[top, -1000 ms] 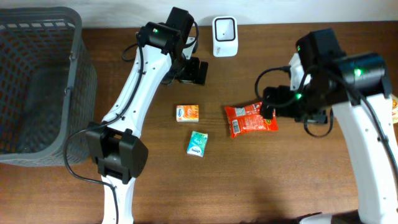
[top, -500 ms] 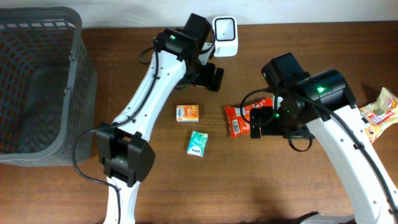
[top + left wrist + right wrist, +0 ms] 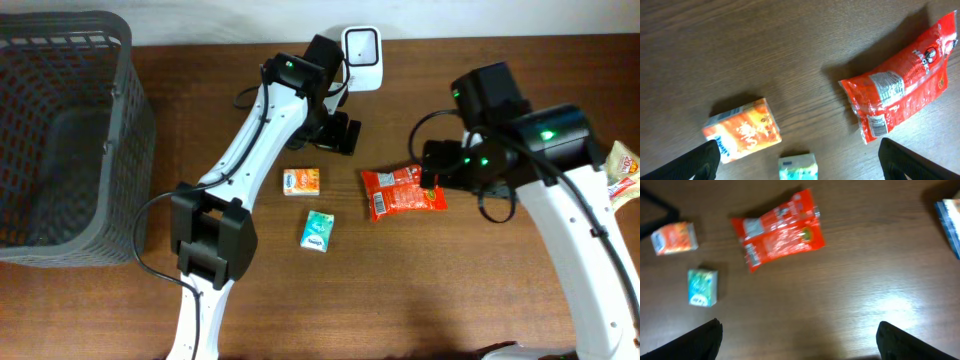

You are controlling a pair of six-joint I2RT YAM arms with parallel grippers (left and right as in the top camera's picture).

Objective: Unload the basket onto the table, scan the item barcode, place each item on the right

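L gripper (image 3: 799,159): jaws fully apart, nothing held, near orange box (image 3: 301,181). R gripper (image 3: 799,341): jaws fully apart, nothing held, near red snack pkt (image 3: 403,192).

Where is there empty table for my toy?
The front strip below the teal box and red packet is bare. So is the wood between scanner and right arm. Crowded: the middle, around the orange box, beside the left arm.
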